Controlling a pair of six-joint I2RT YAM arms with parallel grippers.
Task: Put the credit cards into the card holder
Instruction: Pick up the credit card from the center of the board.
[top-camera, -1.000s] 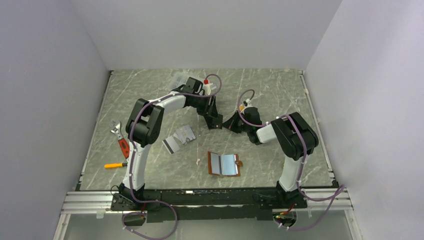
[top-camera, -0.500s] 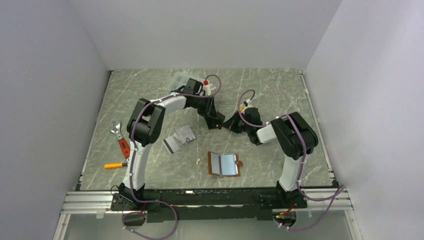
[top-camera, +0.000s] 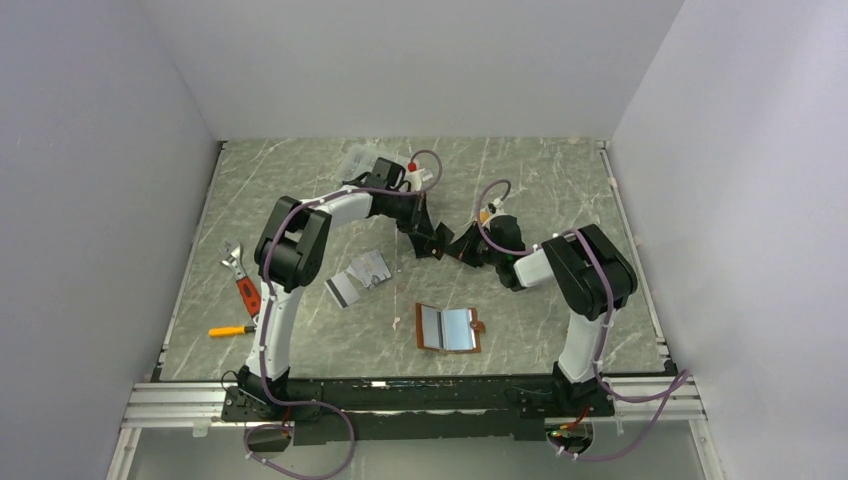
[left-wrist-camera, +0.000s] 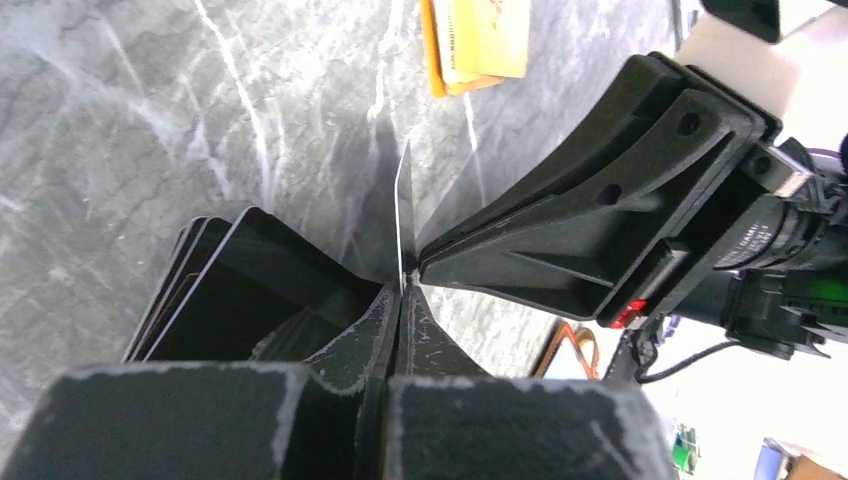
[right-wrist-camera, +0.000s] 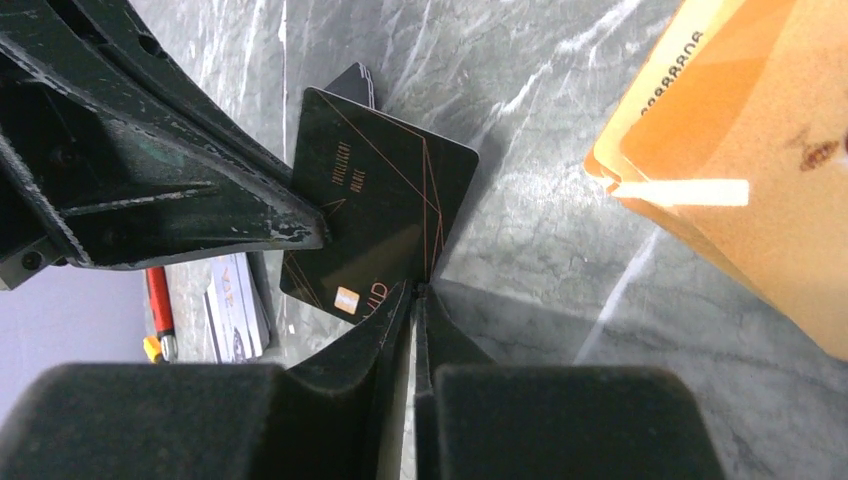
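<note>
My two grippers meet tip to tip above the middle of the table. The left gripper (top-camera: 440, 246) (left-wrist-camera: 402, 286) is shut on a thin credit card (left-wrist-camera: 400, 215), seen edge-on and standing upright. From the other side, the right gripper (top-camera: 460, 246) (right-wrist-camera: 418, 290) is just letting go of the same card. More silver-grey credit cards (top-camera: 362, 270) (right-wrist-camera: 235, 305) lie left of the grippers. Orange cards (left-wrist-camera: 478, 40) (right-wrist-camera: 740, 160) lie on the table past the tips. The brown card holder (top-camera: 476, 330) lies open, nearer the arm bases.
Black cards (right-wrist-camera: 385, 210) (left-wrist-camera: 235, 290) lie stacked on the table under the grippers. A red-handled wrench (top-camera: 246, 295) and a yellow screwdriver (top-camera: 230, 330) lie at the left edge. A clear box (top-camera: 357, 160) stands at the back.
The left gripper's jaws closed on the upright card that the right gripper held. Both grippers stayed nearly in place; nothing on the table moved.
</note>
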